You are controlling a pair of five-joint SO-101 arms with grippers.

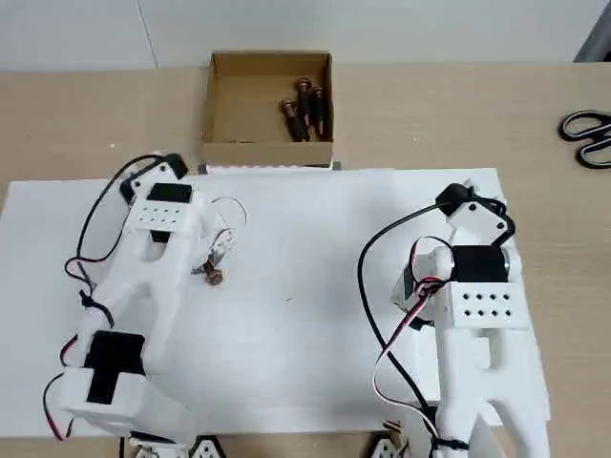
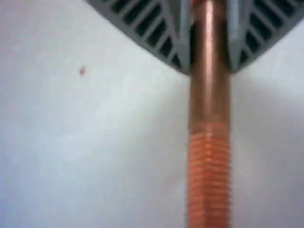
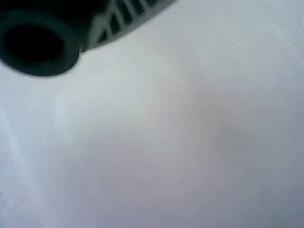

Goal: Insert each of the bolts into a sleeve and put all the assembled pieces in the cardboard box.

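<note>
Bolt [image 2: 209, 142]: copper-coloured, smooth shank nearer the jaws, threaded beyond. It is clamped between the ribbed grey jaws of the left gripper [image 2: 209, 57] and runs straight out from them over the white sheet [image 2: 95, 142].

High view: the same bolt [image 1: 213, 277] sits at the tip of the left gripper [image 1: 216, 256], over the left part of the white sheet, with its head end low against the sheet.

Sleeve [image 3: 38, 45]: black tube with its open bore facing the camera, lying against the grey jaw of the right gripper [image 3: 102, 28]. The jaws seem closed on it; the view is close and soft, so the grip is not certain.

Right arm [image 1: 482, 305]: over the sheet's right side, well apart from the left gripper.

Cardboard box [image 1: 215, 105]: on the tabletop [image 1: 430, 114], touching the sheet's far edge. Assembled pieces [image 1: 305, 107] lie in its right half.

Scissors [image 1: 587, 138]: on the tabletop at the far right, off the sheet.
</note>
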